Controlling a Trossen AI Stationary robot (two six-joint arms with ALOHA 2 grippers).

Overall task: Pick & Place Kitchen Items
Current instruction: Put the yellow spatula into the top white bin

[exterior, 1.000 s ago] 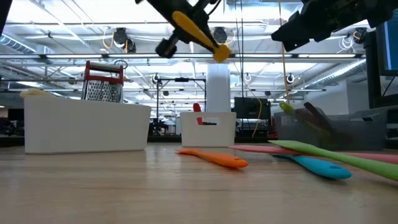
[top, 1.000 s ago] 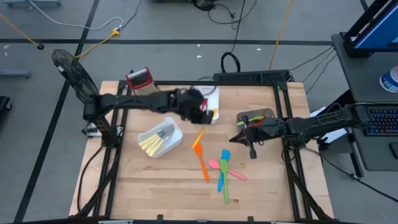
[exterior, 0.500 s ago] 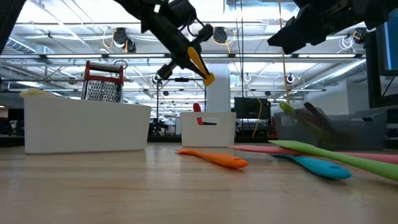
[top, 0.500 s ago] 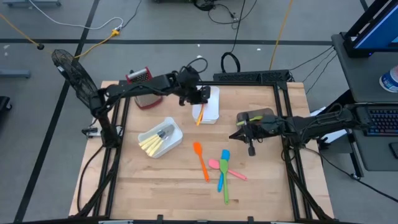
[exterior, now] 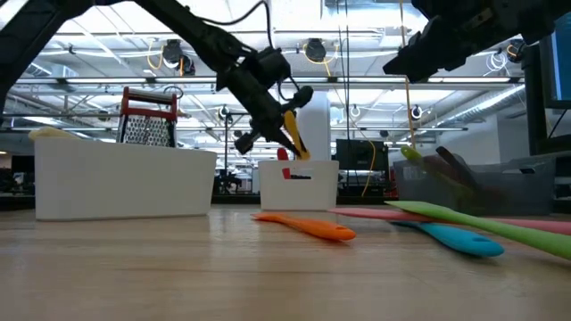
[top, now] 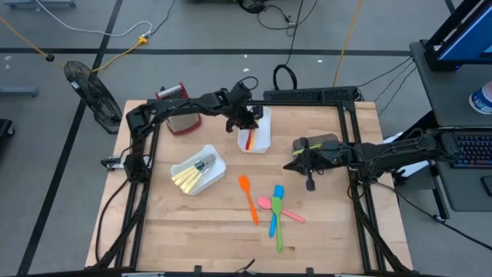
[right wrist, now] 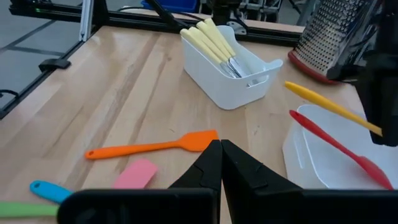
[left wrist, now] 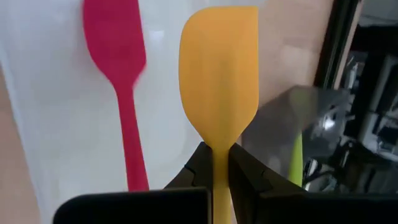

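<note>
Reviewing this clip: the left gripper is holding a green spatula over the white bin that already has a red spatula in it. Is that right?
Not quite. The spatula in the left gripper is yellow, not green; the left wrist view shows it clamped by its handle. The rest holds: it hangs over the white bin, where a red spatula already lies.

Six spatulas [top: 248, 198], three bins [top: 199, 170], one grater [top: 175, 102]

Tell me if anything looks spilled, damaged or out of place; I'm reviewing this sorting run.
Nothing stands out. The left hand holds a yellow spatula over the white bin with a red utensil inside. Orange spatula, pink, blue and green utensils lie loose on the table, unsorted.
</note>
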